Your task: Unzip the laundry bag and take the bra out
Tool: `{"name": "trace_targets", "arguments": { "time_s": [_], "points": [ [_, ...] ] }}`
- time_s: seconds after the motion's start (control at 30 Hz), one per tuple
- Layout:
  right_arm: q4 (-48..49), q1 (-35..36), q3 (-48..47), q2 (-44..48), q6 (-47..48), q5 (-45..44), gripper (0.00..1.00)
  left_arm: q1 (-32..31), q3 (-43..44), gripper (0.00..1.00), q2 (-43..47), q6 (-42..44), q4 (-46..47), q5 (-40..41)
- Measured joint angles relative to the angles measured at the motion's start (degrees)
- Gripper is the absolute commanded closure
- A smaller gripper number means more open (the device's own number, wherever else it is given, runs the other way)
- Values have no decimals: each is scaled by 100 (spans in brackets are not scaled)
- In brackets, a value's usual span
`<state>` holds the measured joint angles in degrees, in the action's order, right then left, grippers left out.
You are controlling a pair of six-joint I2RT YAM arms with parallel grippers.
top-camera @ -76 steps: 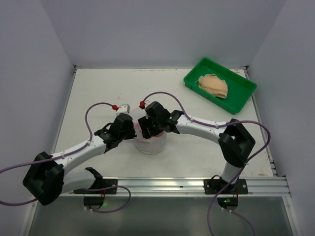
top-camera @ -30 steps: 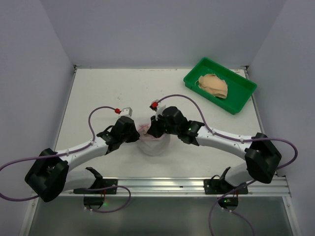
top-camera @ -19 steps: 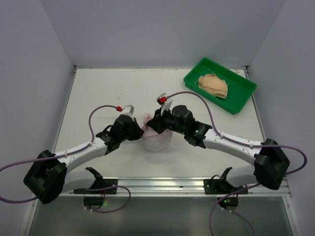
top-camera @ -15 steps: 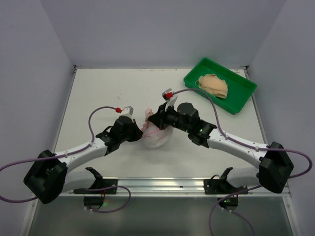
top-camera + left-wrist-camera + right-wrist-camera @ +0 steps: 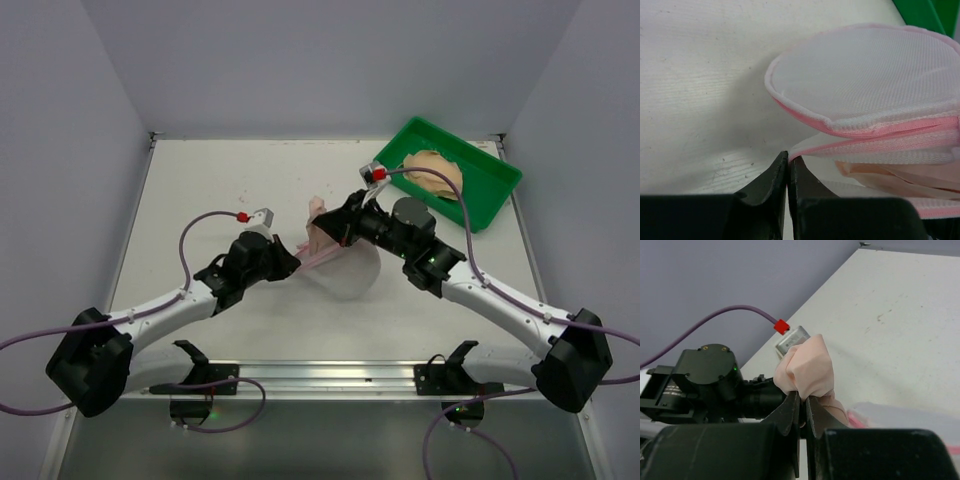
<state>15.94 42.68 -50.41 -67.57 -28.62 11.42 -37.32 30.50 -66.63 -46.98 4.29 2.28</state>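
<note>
Bra (image 5: 805,370) partly hidden inside laundry bag (image 5: 865,85), pinched by right gripper (image 5: 801,401).

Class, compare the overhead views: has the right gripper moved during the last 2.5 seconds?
Yes. The right gripper has moved away from the arm bases, toward the green tray, jaws shut on the bra above the laundry bag.
</note>
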Motion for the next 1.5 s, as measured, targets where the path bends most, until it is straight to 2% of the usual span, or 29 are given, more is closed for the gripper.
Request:
{"name": "trace_targets", "arguments": {
  "time_s": [0.13, 0.23, 0.5, 0.7, 0.8, 0.93, 1.1, 1.23, 1.5],
  "points": [
    [125, -17, -332, -367, -271, 448, 100, 0, 125, 80, -160, 9, -181, -37],
    [199, -35, -879, -846, -376, 680, 100, 7, 398, 76, -162, 55, -577, -7],
    [173, -33, -1526, -1384, -367, 796, 100, 7, 1060, 75, 350, 179, -1082, 74],
    [52, -35, -1563, -1427, -267, 684, 100, 7, 1034, 83, 452, 240, -1226, 271],
    [-221, -48, -1703, -1360, -74, 391, 100, 7, 780, 84, 402, 249, -1276, 422],
    [-629, -208, -2055, -1145, 291, -374, 100, 7, 544, 78, 181, 251, -1425, 546],
    [-935, -881, -2468, -881, 614, -1322, 100, 7, 522, 71, 129, 260, -1513, 625],
    [-1088, -1755, -2553, -870, 673, -1993, 100, 13, 520, 65, 142, 264, -1528, 704],
    [-1464, -3285, -2592, -1580, 372, -3165, 100, 94, 520, 60, 170, 310, -1576, 769]
  ]
}}
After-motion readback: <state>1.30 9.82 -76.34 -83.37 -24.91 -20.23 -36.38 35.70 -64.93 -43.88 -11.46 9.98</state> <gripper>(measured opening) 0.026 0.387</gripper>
